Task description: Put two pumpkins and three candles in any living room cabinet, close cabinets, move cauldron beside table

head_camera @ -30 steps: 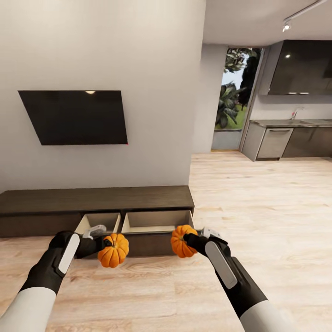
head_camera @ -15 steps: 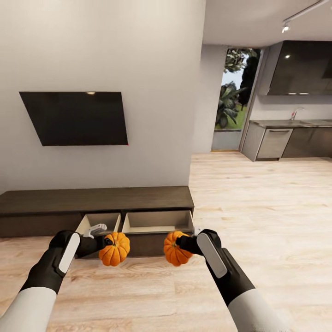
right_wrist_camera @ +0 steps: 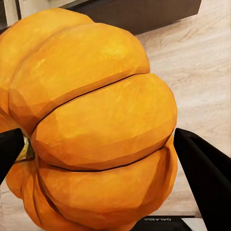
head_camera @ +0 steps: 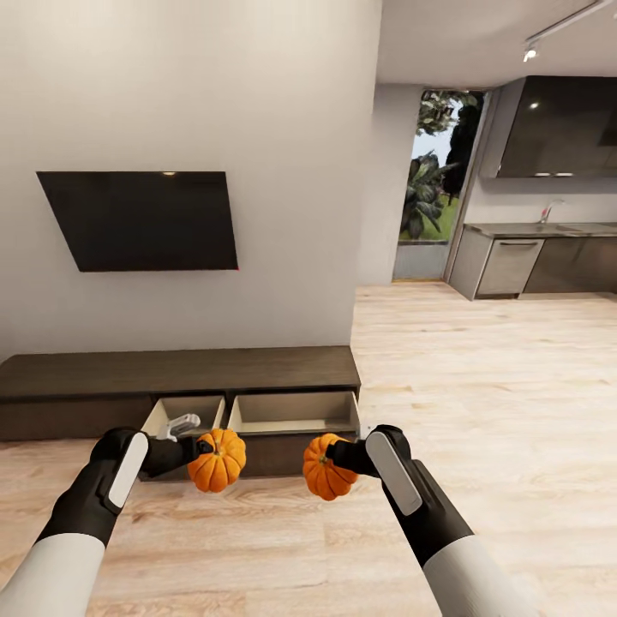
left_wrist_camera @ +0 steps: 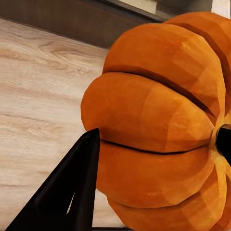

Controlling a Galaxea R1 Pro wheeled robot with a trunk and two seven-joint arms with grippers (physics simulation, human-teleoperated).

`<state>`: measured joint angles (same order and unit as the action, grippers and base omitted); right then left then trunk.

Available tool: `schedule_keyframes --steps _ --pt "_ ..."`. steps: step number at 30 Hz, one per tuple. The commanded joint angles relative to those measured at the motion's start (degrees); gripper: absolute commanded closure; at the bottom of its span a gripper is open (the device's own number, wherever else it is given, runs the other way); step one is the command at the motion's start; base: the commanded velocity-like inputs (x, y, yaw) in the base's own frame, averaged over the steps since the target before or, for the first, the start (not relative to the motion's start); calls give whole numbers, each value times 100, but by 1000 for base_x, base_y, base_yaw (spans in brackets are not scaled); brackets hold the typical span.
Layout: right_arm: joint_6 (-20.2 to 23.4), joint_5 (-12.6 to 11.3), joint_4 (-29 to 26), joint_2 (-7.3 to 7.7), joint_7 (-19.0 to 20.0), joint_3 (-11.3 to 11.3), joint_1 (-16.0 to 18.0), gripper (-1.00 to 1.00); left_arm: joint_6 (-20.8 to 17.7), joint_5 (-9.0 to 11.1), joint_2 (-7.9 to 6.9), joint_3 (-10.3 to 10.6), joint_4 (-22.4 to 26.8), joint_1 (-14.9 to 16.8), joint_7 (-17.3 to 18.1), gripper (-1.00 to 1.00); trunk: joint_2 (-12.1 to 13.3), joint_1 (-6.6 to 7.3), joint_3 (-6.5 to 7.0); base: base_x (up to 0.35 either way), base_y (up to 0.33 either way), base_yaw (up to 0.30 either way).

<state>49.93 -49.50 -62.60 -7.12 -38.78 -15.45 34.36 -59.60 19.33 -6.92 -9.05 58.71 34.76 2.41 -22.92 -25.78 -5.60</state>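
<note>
I hold two orange ribbed pumpkins in front of the long, low dark-brown cabinet (head_camera: 180,370). My left gripper (head_camera: 204,447) is shut on the left pumpkin (head_camera: 218,461), which looms large in the left wrist view (left_wrist_camera: 159,125) with a black finger (left_wrist_camera: 72,192) against its side. My right gripper (head_camera: 330,457) is shut on the right pumpkin (head_camera: 326,467), whose ribs (right_wrist_camera: 91,130) sit between two black fingers (right_wrist_camera: 207,178). Two cabinet drawers stand pulled open, the left one (head_camera: 184,415) and the right one (head_camera: 294,412), both just beyond the pumpkins. The candles, cauldron and table are out of view.
A dark TV (head_camera: 141,219) hangs on the wall above the cabinet. Light wooden floor (head_camera: 480,386) stretches to the right towards grey kitchen units (head_camera: 531,261) and a glass door (head_camera: 433,184).
My right arm has swung left, carrying its pumpkin towards the middle and slightly down. The left pumpkin has drifted a little to the right. Both drawers stay open.
</note>
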Motion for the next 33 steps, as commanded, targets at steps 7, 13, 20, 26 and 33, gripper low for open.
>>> schedule_keyframes --steps 7,13,20,26,33 --pt "-13 18 -31 0 -16 -2 0 100 2 -24 -8 -5 1 -2 172 100 0 0 0 247 0 0" --pt "-32 25 -49 0 -11 -2 0 100 3 -23 -11 -9 1 -2 181 100 0 0 0 326 0 0" --pt "-36 20 -51 0 -10 -2 0 100 3 -25 -11 -8 1 -3 181 100 0 0 0 330 0 0" --pt "-28 20 -51 0 -7 -2 0 100 5 -24 -11 -9 1 -2 181 100 0 0 0 330 0 0" --pt "-28 20 -51 0 -7 -5 -2 100 6 -26 -11 -9 1 0 181 100 0 0 0 330 0 0"
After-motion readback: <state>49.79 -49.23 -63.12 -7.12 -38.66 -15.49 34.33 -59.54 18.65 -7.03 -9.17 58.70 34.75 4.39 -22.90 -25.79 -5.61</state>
